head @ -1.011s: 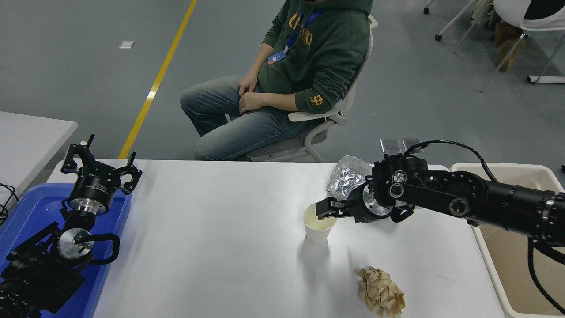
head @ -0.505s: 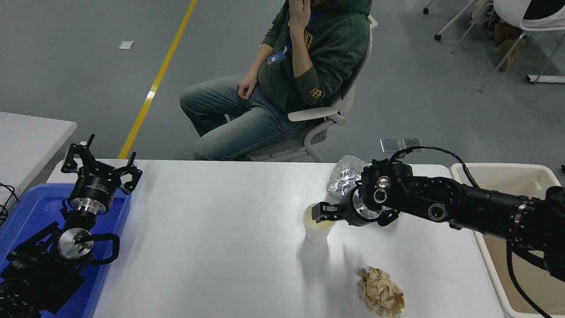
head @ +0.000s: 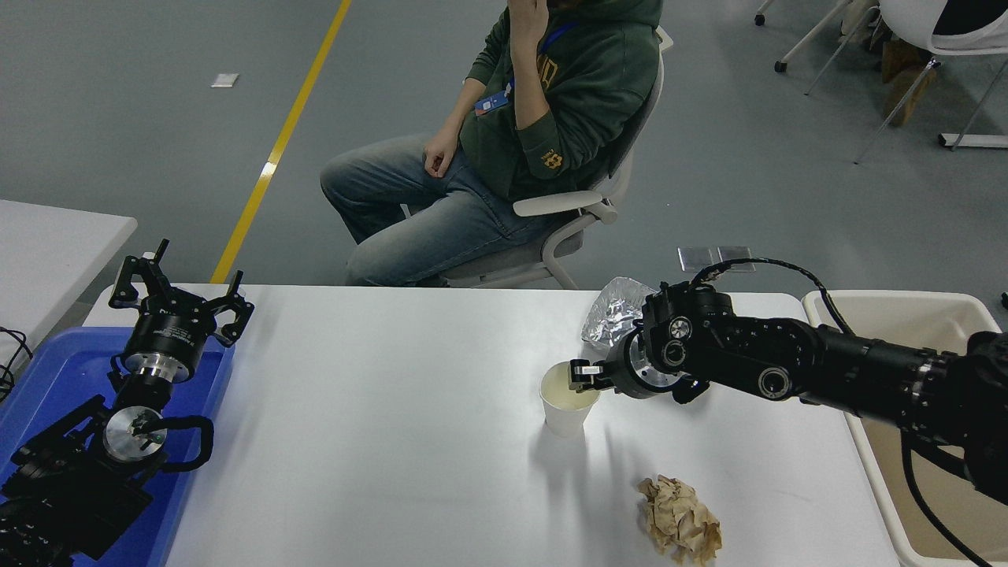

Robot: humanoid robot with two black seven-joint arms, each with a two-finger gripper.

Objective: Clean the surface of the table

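The right gripper (head: 581,375) pinches the right-side rim of an upright paper cup (head: 567,400) on the table surface (head: 394,441). The bin (head: 906,303) lies to the cup's right. The left gripper (head: 179,295) rests spread over a blue tray (head: 47,370).

R claw (head: 581,373) at paper cup (head: 567,400) rim; L arm parked.

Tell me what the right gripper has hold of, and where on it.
The right gripper is shut on the white paper cup, pinching its rim on the right side. The left gripper holds nothing.
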